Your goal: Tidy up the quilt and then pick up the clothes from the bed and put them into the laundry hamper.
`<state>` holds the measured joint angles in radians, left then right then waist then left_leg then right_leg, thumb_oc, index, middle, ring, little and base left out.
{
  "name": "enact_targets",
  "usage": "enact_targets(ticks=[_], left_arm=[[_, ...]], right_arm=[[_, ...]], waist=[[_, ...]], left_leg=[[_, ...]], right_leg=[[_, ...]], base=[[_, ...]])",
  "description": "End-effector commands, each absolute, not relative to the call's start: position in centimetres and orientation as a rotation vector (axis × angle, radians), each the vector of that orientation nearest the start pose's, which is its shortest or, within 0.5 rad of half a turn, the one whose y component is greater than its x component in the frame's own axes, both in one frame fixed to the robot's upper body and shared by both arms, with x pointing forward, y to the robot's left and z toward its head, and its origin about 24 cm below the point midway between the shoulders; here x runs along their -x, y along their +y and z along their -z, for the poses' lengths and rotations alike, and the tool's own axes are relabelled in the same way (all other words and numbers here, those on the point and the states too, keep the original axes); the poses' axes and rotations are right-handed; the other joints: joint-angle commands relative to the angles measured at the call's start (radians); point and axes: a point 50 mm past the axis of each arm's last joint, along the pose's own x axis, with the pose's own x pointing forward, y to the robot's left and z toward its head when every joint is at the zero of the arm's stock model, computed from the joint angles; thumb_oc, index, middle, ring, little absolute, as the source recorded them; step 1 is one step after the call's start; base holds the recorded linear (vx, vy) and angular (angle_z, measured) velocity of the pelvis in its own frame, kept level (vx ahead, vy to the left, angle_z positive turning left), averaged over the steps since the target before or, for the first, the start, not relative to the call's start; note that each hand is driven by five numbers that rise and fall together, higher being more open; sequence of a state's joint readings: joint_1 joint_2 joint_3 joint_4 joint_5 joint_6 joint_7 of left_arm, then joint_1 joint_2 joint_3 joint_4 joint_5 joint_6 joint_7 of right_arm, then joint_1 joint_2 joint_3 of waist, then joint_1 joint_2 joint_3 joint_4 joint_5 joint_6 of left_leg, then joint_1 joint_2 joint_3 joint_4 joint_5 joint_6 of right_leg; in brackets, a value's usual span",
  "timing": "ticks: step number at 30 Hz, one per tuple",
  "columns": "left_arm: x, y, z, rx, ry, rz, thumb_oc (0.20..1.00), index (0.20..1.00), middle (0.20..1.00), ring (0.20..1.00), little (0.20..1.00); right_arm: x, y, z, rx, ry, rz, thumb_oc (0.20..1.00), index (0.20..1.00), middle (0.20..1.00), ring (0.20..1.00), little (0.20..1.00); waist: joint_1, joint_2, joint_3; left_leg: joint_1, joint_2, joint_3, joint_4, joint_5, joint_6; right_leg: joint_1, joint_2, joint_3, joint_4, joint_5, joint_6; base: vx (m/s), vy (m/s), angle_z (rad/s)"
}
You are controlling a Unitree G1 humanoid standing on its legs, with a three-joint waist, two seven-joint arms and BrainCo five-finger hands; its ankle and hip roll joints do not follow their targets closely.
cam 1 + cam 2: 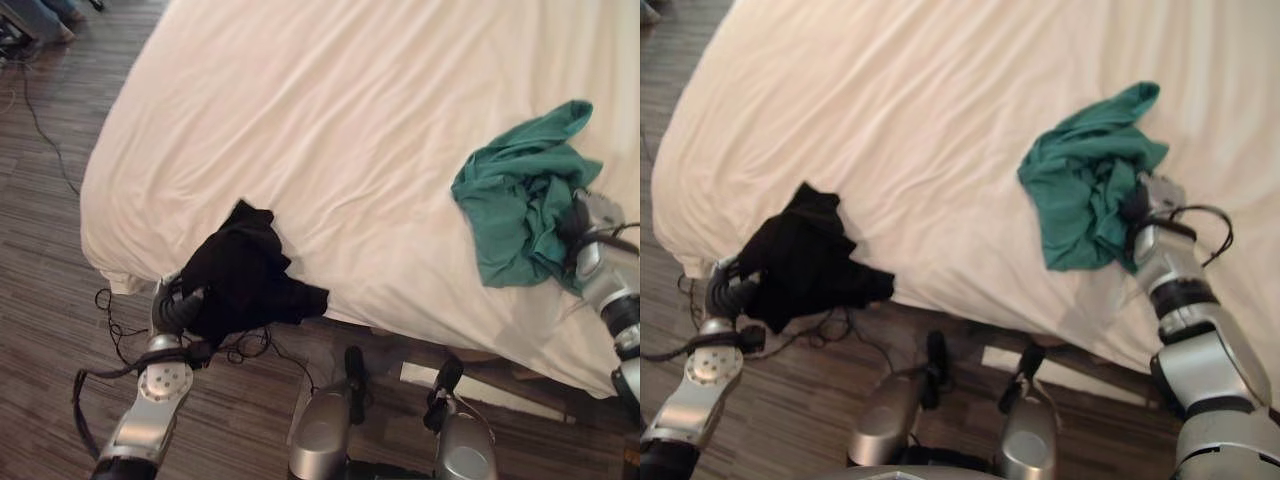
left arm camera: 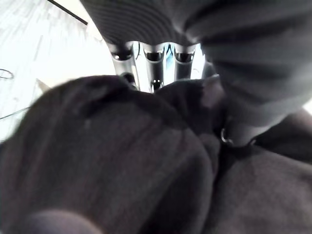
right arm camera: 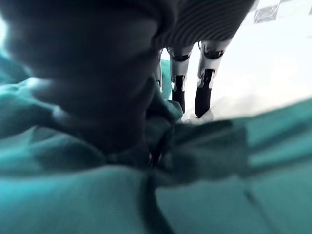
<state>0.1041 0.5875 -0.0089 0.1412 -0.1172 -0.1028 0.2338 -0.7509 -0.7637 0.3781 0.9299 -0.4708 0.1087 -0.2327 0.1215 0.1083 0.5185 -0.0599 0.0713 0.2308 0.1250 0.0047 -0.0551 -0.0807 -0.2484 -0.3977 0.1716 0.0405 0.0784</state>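
Quilt [image 1: 330,120] lies creased. Left hand [image 1: 178,305] clutches black garment [image 1: 240,275] at near left edge; right hand [image 1: 1145,205] is closing on green garment [image 1: 1085,175], near right. Both still to reach hamper.

1. I can't see most of my left hand [image 1: 178,305]: the black garment [image 1: 240,275] drapes over it at the bed's near left corner, so its grip stays unclear.
2. In the left wrist view the black cloth sits blurred against the lens, hiding the fingers' [image 2: 155,66] tips.
3. My right hand [image 1: 1145,205] is half buried in the green garment [image 1: 1085,170]; whether it pinches cloth, I can't tell.
4. The bed [image 1: 350,120] runs past the far and right edges.
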Motion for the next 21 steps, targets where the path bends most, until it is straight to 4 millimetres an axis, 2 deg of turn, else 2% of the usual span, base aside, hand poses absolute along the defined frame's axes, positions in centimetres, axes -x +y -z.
enact_targets(ticks=[1, 2, 3, 4, 6, 9, 12, 13, 14, 17, 18, 19, 21], left_arm=[[-22.6, 27.1, -2.4, -0.469, 0.155, -0.130, 0.200, 0.200, 0.200, 0.200, 0.200], [-22.6, 27.1, -2.4, -0.470, 0.156, -0.127, 0.200, 0.200, 0.200, 0.200, 0.200], [-21.7, 26.7, 0.6, -0.470, 0.293, -0.089, 0.200, 0.200, 0.200, 0.200, 0.200], [-21.7, 26.7, 0.7, -0.471, 0.294, -0.087, 0.200, 0.200, 0.200, 0.200, 0.200], [-20.2, 26.2, 3.7, -0.460, 0.441, -0.061, 0.200, 0.200, 0.200, 0.200, 0.200], [-17.8, 26.1, 6.6, -0.445, 0.591, -0.045, 0.200, 0.200, 0.200, 0.200, 0.200], [-16.8, 25.6, 7.8, -0.403, 0.651, -0.037, 0.200, 0.200, 0.200, 0.200, 0.200], [-16.8, 25.6, 7.8, -0.403, 0.651, -0.037, 0.200, 0.200, 0.200, 0.200, 0.200], [-16.4, 25.3, 8.1, -0.388, 0.663, -0.025, 0.200, 0.200, 0.200, 0.200, 0.200], [-16.0, 25.3, 8.5, -0.395, 0.686, -0.021, 0.200, 0.200, 0.200, 0.200, 0.200], [-16.0, 25.3, 8.6, -0.387, 0.693, -0.032, 0.200, 0.200, 0.200, 0.200, 0.200], [-16.0, 25.3, 8.6, -0.387, 0.693, -0.032, 0.200, 0.200, 0.200, 0.200, 0.200], [-16.2, 25.5, 8.5, -0.378, 0.689, -0.046, 0.200, 0.200, 0.200, 0.200, 0.200]], right_arm=[[-30.5, -28.6, -1.8, 0.973, 0.385, 0.104, 0.200, 0.200, 0.200, 0.200, 0.200], [-30.4, -28.7, -1.8, 0.972, 0.388, 0.105, 0.200, 0.200, 0.200, 0.200, 0.200], [-27.4, -27.5, 1.0, 0.810, 0.420, 0.064, 0.200, 0.200, 0.200, 0.200, 0.200], [-27.3, -27.5, 1.1, 0.810, 0.422, 0.064, 0.200, 0.200, 0.200, 0.200, 0.200], [-24.2, -26.1, 3.7, 0.684, 0.486, -0.001, 0.200, 0.200, 0.200, 0.200, 0.200], [-20.5, -25.1, 6.0, 0.548, 0.565, -0.047, 0.200, 0.200, 0.200, 0.200, 0.200], [-17.6, -24.8, 7.9, 0.347, 0.647, 0.014, 0.200, 0.200, 0.200, 0.200, 0.200], [-17.6, -24.8, 7.9, 0.346, 0.648, 0.014, 0.200, 0.200, 0.200, 0.200, 0.200], [-16.1, -25.0, 8.7, 0.276, 0.694, 0.050, 0.200, 0.200, 0.200, 0.200, 0.200], [-14.1, -25.5, 10.0, 0.236, 0.772, 0.091, 0.200, 0.200, 0.200, 0.200, 0.200], [-12.7, -25.9, 11.1, 0.226, 0.854, 0.109, 0.200, 0.200, 0.200, 0.200, 0.200], [-12.7, -25.9, 11.1, 0.226, 0.854, 0.109, 0.200, 0.200, 0.200, 0.200, 0.200], [-10.6, -26.1, 12.7, 0.247, 0.977, 0.110, 0.200, 0.200, 0.200, 0.200, 0.200]], waist=[[-0.031, -0.063, -0.076], [-0.029, -0.062, -0.077], [-0.067, -0.092, -0.122], [-0.065, -0.092, -0.123], [-0.099, -0.117, -0.170], [-0.129, -0.137, -0.228], [-0.161, -0.153, -0.264], [-0.161, -0.153, -0.264], [-0.178, -0.159, -0.278], [-0.196, -0.165, -0.297], [-0.199, -0.167, -0.302], [-0.200, -0.167, -0.304], [-0.193, -0.164, -0.308]], left_leg=[[0.015, 0.059, 0.043, 0.004, -0.071, -0.012], [0.018, 0.058, 0.043, 0.001, -0.069, -0.012], [0.066, 0.042, 0.052, -0.080, -0.054, -0.007], [0.069, 0.041, 0.053, -0.084, -0.052, -0.007], [0.117, 0.030, 0.063, -0.169, -0.028, -0.004], [0.162, 0.032, 0.080, -0.212, -0.028, -0.002], [0.179, 0.039, 0.099, -0.212, -0.032, -0.008], [0.179, 0.039, 0.099, -0.212, -0.032, -0.008], [0.188, 0.042, 0.107, -0.212, -0.034, -0.011], [0.191, 0.045, 0.110, -0.212, -0.033, -0.016], [0.198, 0.047, 0.109, -0.212, -0.035, -0.018], [0.194, 0.047, 0.109, -0.212, -0.033, -0.018], [0.201, 0.051, 0.099, -0.212, -0.034, -0.019]], right_leg=[[-0.035, -0.044, 0.040, 0.076, -0.073, 0.049], [-0.033, -0.044, 0.040, 0.074, -0.072, 0.049], [0.004, -0.023, 0.046, -0.003, -0.052, 0.058], [0.006, -0.022, 0.046, -0.006, -0.051, 0.059], [0.036, 0.001, 0.054, -0.075, -0.018, 0.073], [0.061, 0.026, 0.083, -0.116, -0.006, 0.077], [0.078, 0.038, 0.099, -0.121, -0.008, 0.076], [0.078, 0.039, 0.100, -0.121, -0.008, 0.076], [0.089, 0.043, 0.103, -0.120, -0.012, 0.074], [0.100, 0.048, 0.101, -0.129, -0.015, 0.072], [0.106, 0.049, 0.092, -0.118, -0.027, 0.072], [0.103, 0.049, 0.092, -0.120, -0.024, 0.071], [0.111, 0.047, 0.073, -0.093, -0.050, 0.070]], base=[[0.01, 0.082, 0.07], [0.15, 0.125, 0.02], [0.10, 0.070, -0.12], [0.12, 0.107, -0.19], [0.07, 0.088, -0.38], [0.09, 0.070, -0.37], [0.05, 0.032, -0.41], [0.03, 0.024, -0.07], [0.02, 0.017, -0.08], [0.02, 0.002, -0.10], [0.01, -0.015, -0.08], [0.00, 0.000, 0.00], [0.01, -0.013, 0.02]])
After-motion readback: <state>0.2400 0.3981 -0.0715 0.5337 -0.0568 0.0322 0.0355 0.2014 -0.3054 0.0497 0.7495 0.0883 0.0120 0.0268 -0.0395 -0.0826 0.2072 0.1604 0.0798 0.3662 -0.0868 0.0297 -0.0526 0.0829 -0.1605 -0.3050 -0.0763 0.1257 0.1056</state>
